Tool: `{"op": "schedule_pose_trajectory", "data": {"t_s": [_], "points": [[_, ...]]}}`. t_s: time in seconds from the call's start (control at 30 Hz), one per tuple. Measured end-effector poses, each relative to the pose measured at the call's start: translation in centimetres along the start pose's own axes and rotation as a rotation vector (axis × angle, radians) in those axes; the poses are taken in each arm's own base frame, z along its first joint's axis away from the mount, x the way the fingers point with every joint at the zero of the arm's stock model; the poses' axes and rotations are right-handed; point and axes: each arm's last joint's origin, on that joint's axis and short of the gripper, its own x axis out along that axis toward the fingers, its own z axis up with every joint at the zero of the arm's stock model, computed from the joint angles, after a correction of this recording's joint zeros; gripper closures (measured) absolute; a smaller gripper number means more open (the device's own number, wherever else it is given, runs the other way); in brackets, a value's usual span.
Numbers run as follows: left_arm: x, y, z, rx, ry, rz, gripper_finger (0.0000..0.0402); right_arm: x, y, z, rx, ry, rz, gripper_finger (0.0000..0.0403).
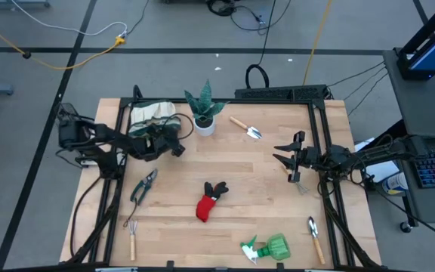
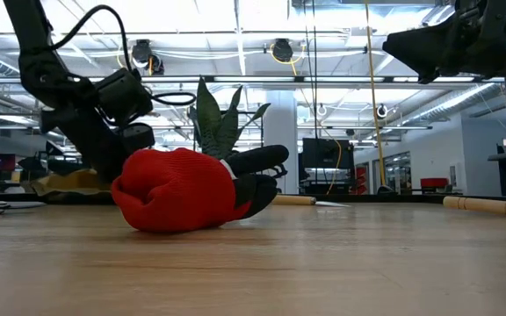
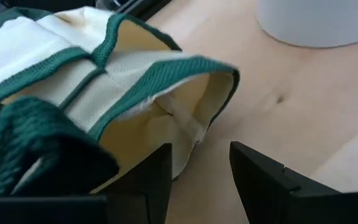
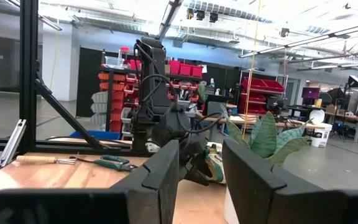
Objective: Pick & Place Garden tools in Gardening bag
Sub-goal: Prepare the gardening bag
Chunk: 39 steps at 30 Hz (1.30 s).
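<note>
The gardening bag (image 1: 151, 115) lies slumped on its side in the upper left of the high view, beside the white plant pot (image 1: 205, 125). It is soft beige fabric with green trim, so it will likely sag and fold under any push; its stiffest holds look to be the trimmed rim and the loop handles. In the left wrist view its mouth gapes toward the camera and the part of the inside that shows holds nothing; the rest is hidden.

The left tool (image 3: 199, 177) sits at that mouth with its 2 fingers spread and nothing between them, one finger close by the rim. The right tool (image 1: 294, 160) hovers at the right of the high view, also released and empty.

All the tools lie out on the tabletop (image 1: 263, 196), none in the bag:
- The green spray bottle (image 1: 269, 247), bottom centre: probably light plastic, smooth; the narrow neck is the best hold.
- The red-and-black glove (image 1: 209, 201), centre: limp and light, so pinch a bunched fold.
- The pruning shears (image 1: 143, 186), left of centre: rigid and likely the heaviest; grip across the handles.
- The 2 trowels (image 1: 246, 126) (image 1: 315, 238), the fork and the hand rake: stiff, with round wooden handles that may roll, so take each mid-handle.
</note>
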Motion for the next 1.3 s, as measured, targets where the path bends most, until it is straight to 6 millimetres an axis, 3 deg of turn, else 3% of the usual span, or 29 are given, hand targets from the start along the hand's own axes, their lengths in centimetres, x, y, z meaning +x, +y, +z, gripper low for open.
{"op": "schedule_pose_trajectory", "data": {"t_s": [0.2,0.47,0.53,1.0,1.3], "points": [[0.5,0.3,-0.1,-0.003,0.011,0.018,0.0246,0.0,0.0,0.0,0.0,0.0,0.0,0.0287],[0.8,0.8,0.0,-0.008,0.018,0.037,0.0378,0.0,0.0,0.0,-0.001,0.003,0.001,0.0287],[0.8,0.8,0.0,-0.002,0.018,0.038,0.0393,0.0,0.0,0.0,0.0,0.003,0.001,0.0287],[-0.1,-0.4,0.1,0.046,-0.024,-0.018,0.0397,0.0,0.0,0.0,-0.001,0.003,0.001,0.0287],[-3.4,-1.4,1.5,0.027,-0.145,-0.135,0.0399,0.0,0.0,0.0,0.0,0.003,0.001,0.0287]]}}
